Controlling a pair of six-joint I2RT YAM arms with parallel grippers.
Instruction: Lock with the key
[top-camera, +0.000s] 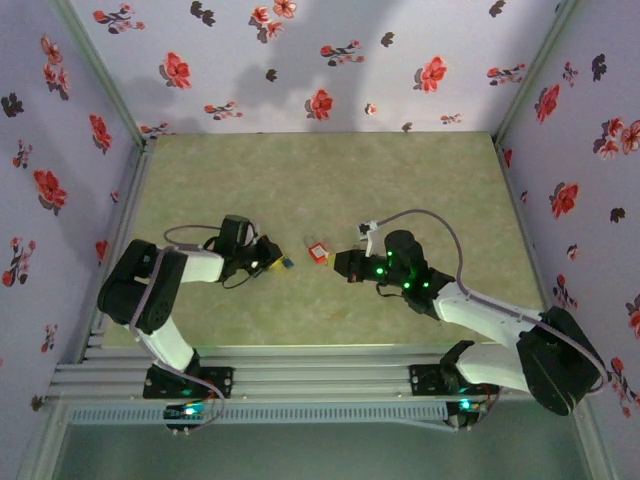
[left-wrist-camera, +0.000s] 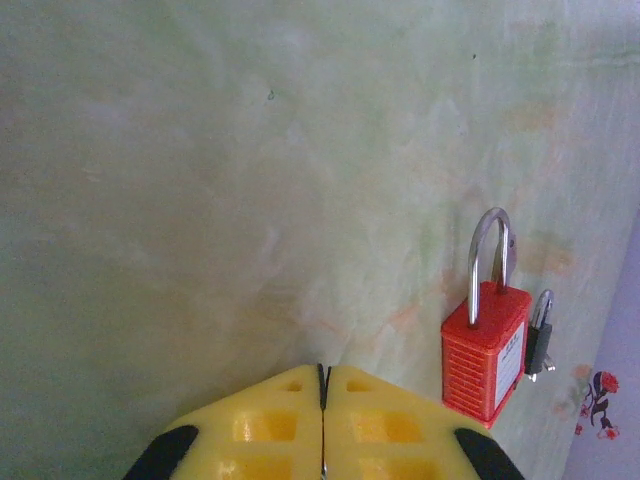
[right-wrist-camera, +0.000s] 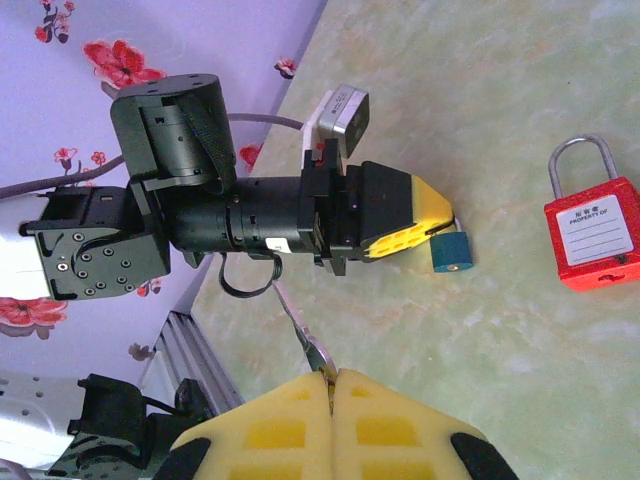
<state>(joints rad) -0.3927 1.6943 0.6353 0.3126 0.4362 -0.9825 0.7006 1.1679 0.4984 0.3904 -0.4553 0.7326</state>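
Left gripper (left-wrist-camera: 323, 376) and right gripper (right-wrist-camera: 331, 380) closed, I judged the tiny, light key (left-wrist-camera: 539, 341) beside the padlock (left-wrist-camera: 485, 356) best pinched by its head.

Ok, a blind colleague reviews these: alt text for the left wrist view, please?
A red padlock rests on the pale green table at right, a small black padlock just beside it. The left gripper's yellow fingers are shut together at the bottom edge.

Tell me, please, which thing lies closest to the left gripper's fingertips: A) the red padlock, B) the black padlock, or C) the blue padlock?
C: the blue padlock lies right at the yellow tips of the left gripper, while the red padlock lies farther off on the table.
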